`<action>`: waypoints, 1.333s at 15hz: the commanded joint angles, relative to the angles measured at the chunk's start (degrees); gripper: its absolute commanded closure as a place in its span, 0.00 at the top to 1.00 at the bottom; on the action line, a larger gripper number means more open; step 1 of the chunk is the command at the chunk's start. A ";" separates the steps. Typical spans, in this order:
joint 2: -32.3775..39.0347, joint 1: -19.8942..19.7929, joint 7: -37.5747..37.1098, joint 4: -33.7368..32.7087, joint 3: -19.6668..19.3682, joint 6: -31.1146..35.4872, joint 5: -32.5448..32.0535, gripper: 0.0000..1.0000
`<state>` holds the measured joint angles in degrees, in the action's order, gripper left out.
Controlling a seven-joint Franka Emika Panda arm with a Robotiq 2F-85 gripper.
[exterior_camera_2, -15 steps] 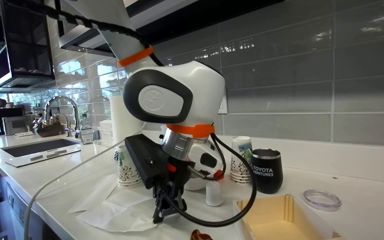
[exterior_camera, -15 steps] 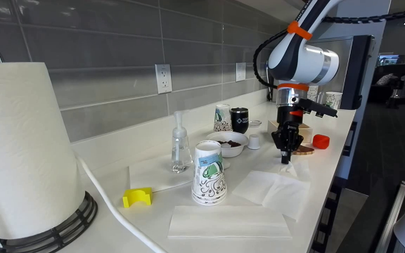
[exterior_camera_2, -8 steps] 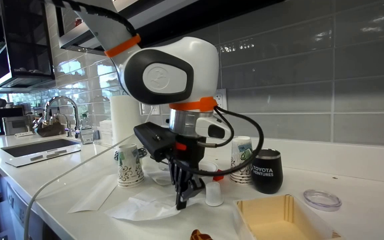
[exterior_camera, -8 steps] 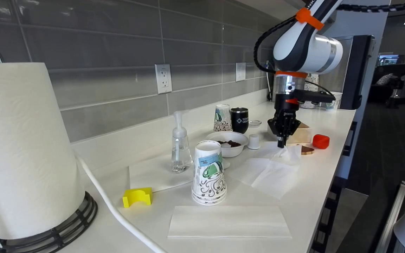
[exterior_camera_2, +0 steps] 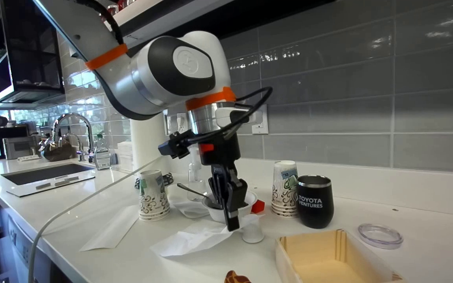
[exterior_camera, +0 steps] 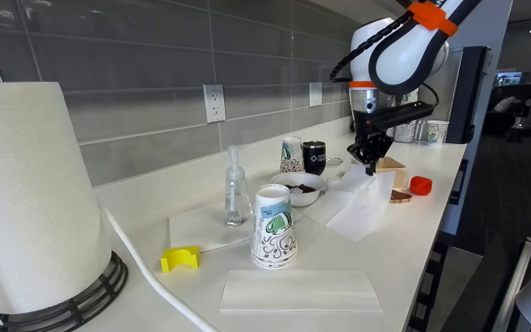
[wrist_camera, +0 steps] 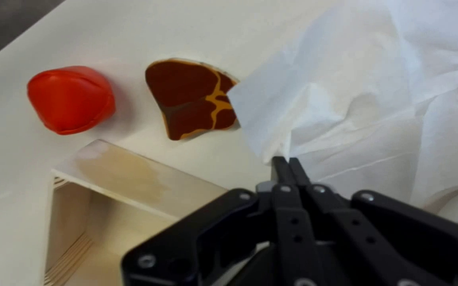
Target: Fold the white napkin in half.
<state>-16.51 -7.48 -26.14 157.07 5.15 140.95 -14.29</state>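
Observation:
The white napkin [exterior_camera: 356, 213] is a thin, creased, translucent sheet. In both exterior views one part is pulled up by my gripper [exterior_camera: 370, 172] and the rest hangs and slopes down to the counter. The napkin also shows in the exterior view from the box side [exterior_camera_2: 195, 239] and fills the upper right of the wrist view [wrist_camera: 356, 79]. My gripper's fingertips [wrist_camera: 286, 159] are closed together on a pinched, bunched bit of it, above the counter. The gripper [exterior_camera_2: 232, 227] stands near a small white cup [exterior_camera_2: 253, 232]. The napkin's underside is hidden.
A wooden box [wrist_camera: 133, 174], red object [wrist_camera: 71, 99] and brown steak-shaped piece [wrist_camera: 191, 99] lie near the gripper. A white bowl [exterior_camera: 309, 198], patterned cup stack [exterior_camera: 274, 230], soap bottle [exterior_camera: 237, 198], longer white sheet [exterior_camera: 300, 290] and paper towel roll [exterior_camera: 35, 193] stand around.
My gripper has risen and moved away from the patterned cup stack toward the wooden box, pulling the napkin along. The napkin has slid away from the longer white sheet and part is lifted.

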 commanded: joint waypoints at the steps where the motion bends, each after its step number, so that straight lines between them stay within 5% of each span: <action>1: -4.33 -2.20 -11.92 0.49 5.38 -5.64 -9.18 0.00; 12: -2.10 3.70 -26.86 0.15 12.06 -22.24 -17.67 0.00; 20: 3.11 9.06 -31.81 0.41 12.35 -21.93 -19.99 0.00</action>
<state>-15.84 -0.42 -55.16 157.90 18.03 118.71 -32.15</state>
